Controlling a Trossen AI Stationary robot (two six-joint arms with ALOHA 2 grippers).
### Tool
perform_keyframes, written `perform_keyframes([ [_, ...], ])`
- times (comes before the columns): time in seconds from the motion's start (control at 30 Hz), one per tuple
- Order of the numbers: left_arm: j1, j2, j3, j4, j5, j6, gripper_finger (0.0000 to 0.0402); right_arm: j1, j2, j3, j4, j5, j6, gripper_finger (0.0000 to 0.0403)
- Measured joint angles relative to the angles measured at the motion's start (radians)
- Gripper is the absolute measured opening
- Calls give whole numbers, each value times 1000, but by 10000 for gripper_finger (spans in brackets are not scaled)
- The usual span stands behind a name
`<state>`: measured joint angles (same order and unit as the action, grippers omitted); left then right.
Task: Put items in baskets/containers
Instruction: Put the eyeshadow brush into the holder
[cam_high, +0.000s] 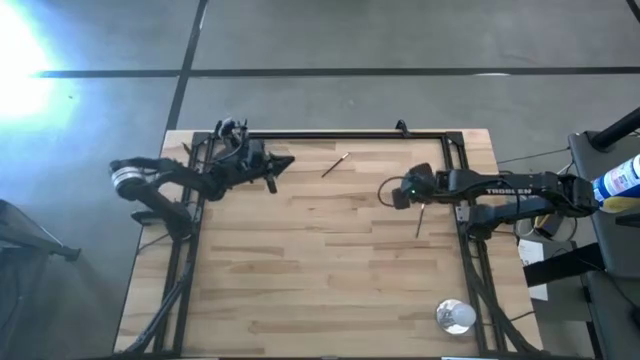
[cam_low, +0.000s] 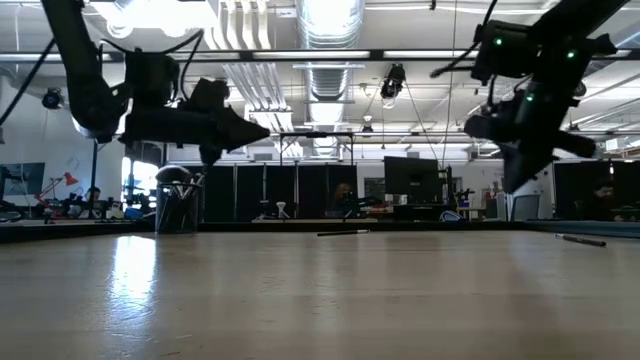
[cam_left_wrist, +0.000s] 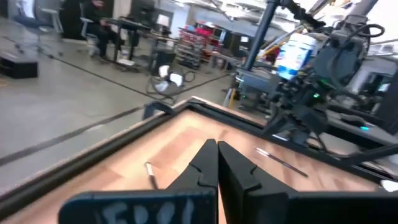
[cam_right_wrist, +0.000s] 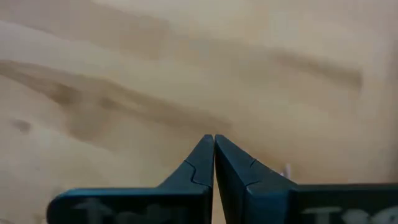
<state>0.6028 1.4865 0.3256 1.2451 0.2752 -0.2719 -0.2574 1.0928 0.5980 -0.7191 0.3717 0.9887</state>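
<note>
Clenched jaws on both arms, with nothing between them. Left gripper (cam_high: 283, 163) hangs above the tabletop near its far left corner; its fingers (cam_left_wrist: 208, 163) meet along a single seam. Right gripper (cam_high: 386, 192) hangs right of the tabletop's centre, pointing down at bare wood, fingers (cam_right_wrist: 211, 155) pressed together.

Task things: one brush (cam_high: 335, 165) lies on the wood near the middle of the far edge, between the two grippers; a second brush (cam_high: 420, 221) lies just beside the right arm, nearer the right edge. Both brushes appear again in the left wrist view, at (cam_left_wrist: 151, 174) and (cam_left_wrist: 281, 160). Cup (cam_low: 178, 208) stands near the far left corner, beneath the left arm, with dark sticks rising from it.

Surface: table (cam_high: 330, 290) of pale butcher-block planks, bordered by a black metal frame (cam_high: 345, 134). Silver round object (cam_high: 455, 316) sits at the near right corner.

Room: grey concrete floor with dark seams, ceiling ducts (cam_low: 330, 25), strip lights, monitors (cam_low: 412, 180) and benches behind. Person (cam_left_wrist: 99, 25) seated at a distant desk.

Writing: white lettering "TROSSEN" on the right arm (cam_high: 508, 190). Labelled bottle (cam_high: 622, 180) off the right edge; its print cannot be read.
</note>
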Motion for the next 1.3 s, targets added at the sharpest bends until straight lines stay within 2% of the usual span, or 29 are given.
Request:
perform_keyframes([
  [0.1, -15, 46, 0, 24, 0, -19, 1, 5, -4, -12, -68, -46, 144, 8],
  [0.2, -35, 76, -2, 29, -1, -18, 0, 3, -4, -34, -71, -87, 218, 15],
  [0.5, -58, 103, -2, 28, -3, 13, 0, -6, -4, -59, -199, -55, 401, 89],
  [0.67, -58, 103, -2, 28, -3, 14, 0, -79, -3, -128, -76, -55, 397, 102],
  [0.9, -58, 103, 0, 27, -3, 20, 0, -184, 19, -154, -16, -47, 308, 90],
  [1.03, -58, 103, 1, 27, -3, 19, 0, -195, 54, -163, 47, -64, 280, 76],
  [1.3, -58, 103, 1, 26, -3, 12, 0, -192, 162, -145, 55, -73, 280, 65],
])
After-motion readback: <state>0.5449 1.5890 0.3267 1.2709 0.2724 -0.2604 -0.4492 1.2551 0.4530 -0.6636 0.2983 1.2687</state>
